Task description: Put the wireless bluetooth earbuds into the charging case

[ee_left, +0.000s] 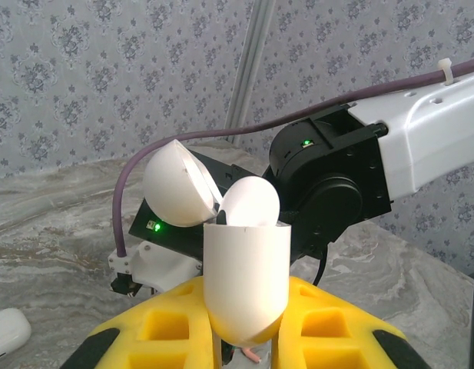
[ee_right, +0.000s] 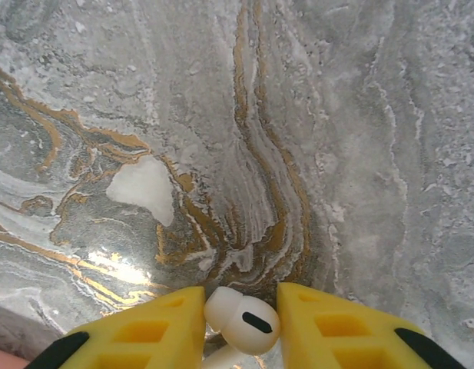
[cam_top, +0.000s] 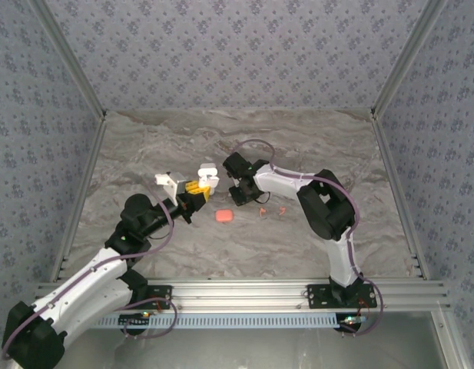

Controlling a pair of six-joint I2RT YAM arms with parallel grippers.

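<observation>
Fingers (ee_right: pixel 144 332) of the right tool (ee_right: pixel 240 319) close around a white earbud (ee_right: pixel 246 323) on the desk (ee_right: pixel 336 115). Higher up, the left tool (ee_left: pixel 248 330) clamps an open white case (ee_left: pixel 244 269) upright, lid (ee_left: pixel 175 184) tipped back. A coral case (cam_top: pixel 224 217) and two coral earbuds (cam_top: pixel 263 211) lie just nearside of both tools.

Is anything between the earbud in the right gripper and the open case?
Nothing visible does. The earbud sits between the right gripper's closing fingers, well below the case, which the left gripper holds with its lid swung open.
</observation>
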